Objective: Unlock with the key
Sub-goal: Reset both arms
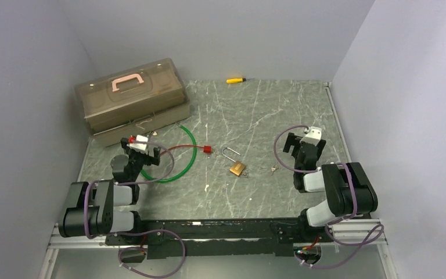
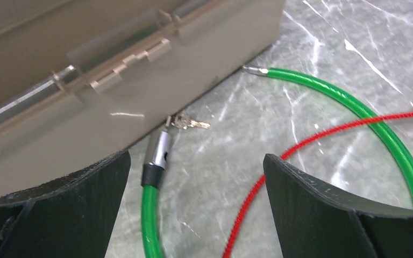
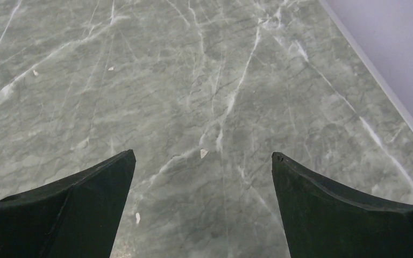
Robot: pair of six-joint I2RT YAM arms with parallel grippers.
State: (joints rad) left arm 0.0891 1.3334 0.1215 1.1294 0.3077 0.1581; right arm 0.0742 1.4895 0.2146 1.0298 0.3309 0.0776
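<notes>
A brass padlock (image 1: 237,168) lies on the marble table (image 1: 267,116) near the middle, its steel shackle pointing away from the arms. A small key (image 1: 274,170) lies just to its right. My right gripper (image 1: 304,142) hovers open to the right of that key; its wrist view shows only bare marble between the wide-apart jaws (image 3: 203,155). My left gripper (image 1: 143,152) is open over a green cable lock (image 2: 150,215). That cable's silver barrel (image 2: 158,153) has a small key (image 2: 191,123) at its end, beside the toolbox.
A tan toolbox (image 1: 130,99) with a pink handle stands at the back left. The green cable (image 1: 180,168) loops in front of it, crossed by a thin red cable (image 2: 301,145) ending in a red lock (image 1: 208,150). A yellow screwdriver (image 1: 235,80) lies at the far edge.
</notes>
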